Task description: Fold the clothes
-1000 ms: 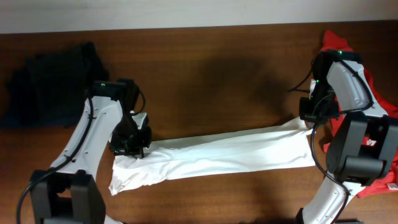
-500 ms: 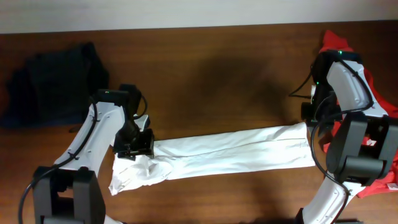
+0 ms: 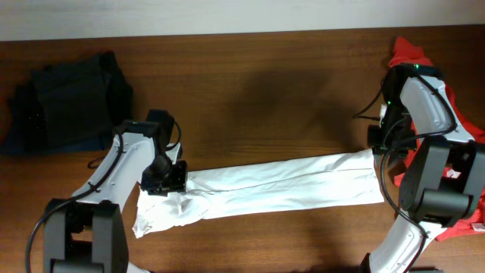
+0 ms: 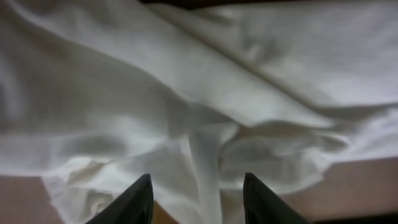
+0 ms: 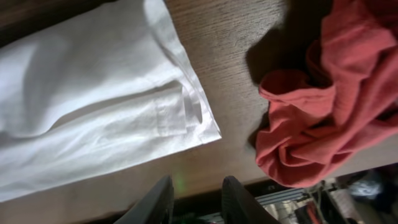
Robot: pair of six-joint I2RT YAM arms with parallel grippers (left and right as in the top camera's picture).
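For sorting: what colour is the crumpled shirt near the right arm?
Red shirt; see right wrist view.

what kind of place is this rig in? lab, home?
Likely a lab bench, not a home: a wooden table against a plain white wall, holding only loose clothes: a white shirt stretched out, a red shirt heaped, a dark pile.

Three garments on one surface (image 3: 265,106): one white T-shirt (image 3: 280,186) across the lower middle, one red T-shirt (image 3: 409,51) at the right edge, and one dark heap (image 3: 68,102) upper left (single piece or several, I cannot tell). Two arms: left arm (image 3: 121,159) lower left, right arm (image 3: 428,106) right.
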